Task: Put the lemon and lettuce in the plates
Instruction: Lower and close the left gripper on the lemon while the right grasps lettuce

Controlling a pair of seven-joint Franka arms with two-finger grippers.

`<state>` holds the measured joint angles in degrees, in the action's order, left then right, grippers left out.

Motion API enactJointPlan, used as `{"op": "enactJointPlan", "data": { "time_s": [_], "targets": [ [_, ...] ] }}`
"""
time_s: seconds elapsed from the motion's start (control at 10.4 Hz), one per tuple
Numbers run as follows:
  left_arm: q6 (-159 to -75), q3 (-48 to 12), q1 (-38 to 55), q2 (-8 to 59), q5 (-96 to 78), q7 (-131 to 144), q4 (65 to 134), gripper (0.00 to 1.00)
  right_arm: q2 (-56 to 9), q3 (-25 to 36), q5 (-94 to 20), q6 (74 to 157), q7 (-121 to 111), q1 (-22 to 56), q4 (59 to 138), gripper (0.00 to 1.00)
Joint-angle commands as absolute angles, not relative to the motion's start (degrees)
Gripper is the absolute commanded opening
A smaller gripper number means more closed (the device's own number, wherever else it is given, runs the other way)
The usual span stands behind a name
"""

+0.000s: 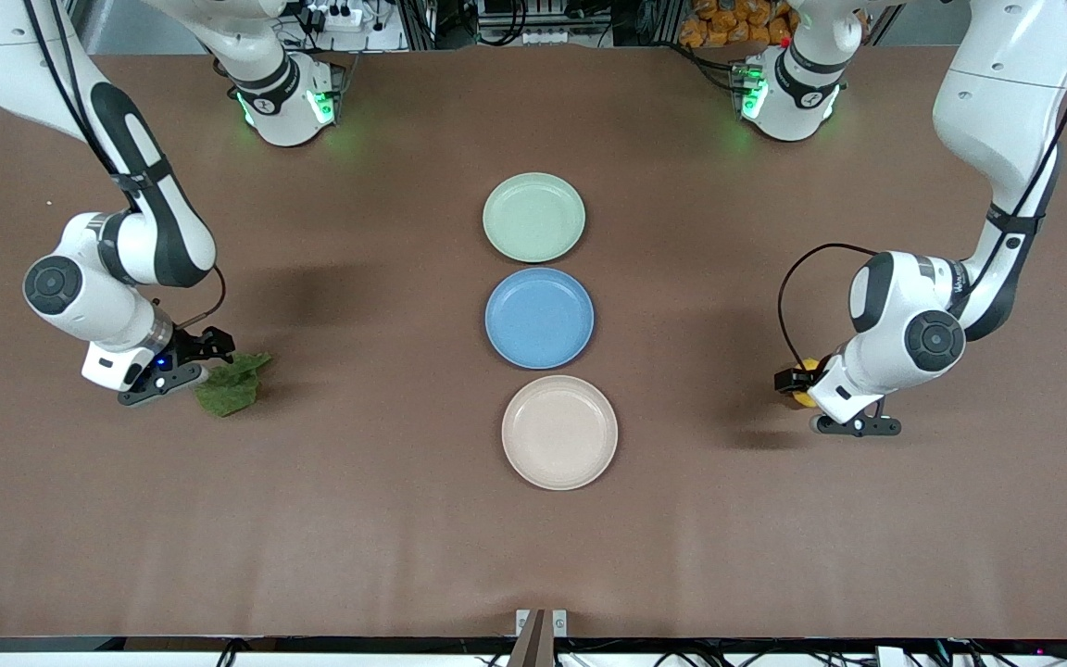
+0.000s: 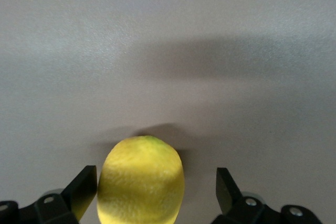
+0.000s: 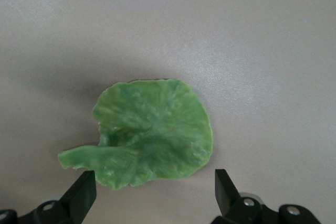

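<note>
Spreading its fingers wide, the left gripper (image 2: 156, 195) is low at the lemon (image 2: 140, 181), which sits between the two fingertips (image 2: 84, 187) with a gap on one side only; it grips nothing. In the front view this gripper (image 1: 797, 382) is low over the table (image 1: 385, 519) toward the left arm's end, the yellow fruit (image 1: 807, 396) mostly hidden under the wrist. That arm bends down steeply from its base, elbow high, wrist turned toward the plates.

The right gripper (image 3: 155, 192) is likewise released, fingers (image 3: 81, 192) well apart, with the lettuce (image 3: 152, 140) lying flat on the cloth just ahead of them, its near edge reaching between them. From the front, the gripper (image 1: 195, 363) is just beside the leaf (image 1: 232, 384), at the right arm's end. The leaf is green, wrinkled and uneven, with one lobe sticking out sideways.

Between the two grippers, well apart from both, three plates stand in a row: the mint green plate (image 1: 533, 217), a blue plate (image 1: 539, 317), and the beige plate (image 1: 559, 432) nearest the front camera.
</note>
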<state>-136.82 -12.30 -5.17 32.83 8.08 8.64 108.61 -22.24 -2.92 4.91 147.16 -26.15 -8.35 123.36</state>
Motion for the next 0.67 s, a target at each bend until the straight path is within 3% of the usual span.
{"op": "enactJointPlan", "data": {
  "time_s": [0.0,0.19,0.48,0.58],
  "targets": [
    [-139.82,-12.57,-5.80,34.00,9.67,8.18,109.60,1.00,-23.28,-3.60,5.63,150.71,-26.81,-9.32,125.06,1.00],
    [-140.62,-12.57,-6.85,34.72,9.67,7.38,109.69,1.00,-25.13,-3.60,5.63,157.04,-26.28,-8.79,127.35,1.00],
    [-140.89,-12.57,-7.82,35.33,9.67,5.80,109.60,1.00,-25.49,-3.60,5.63,157.24,-26.28,-8.79,127.27,1.00],
    [-140.89,-12.57,-7.82,35.33,9.67,5.80,109.60,0.95,-25.58,-3.60,5.63,157.15,-26.28,-8.79,127.27,1.00]
  ]
}}
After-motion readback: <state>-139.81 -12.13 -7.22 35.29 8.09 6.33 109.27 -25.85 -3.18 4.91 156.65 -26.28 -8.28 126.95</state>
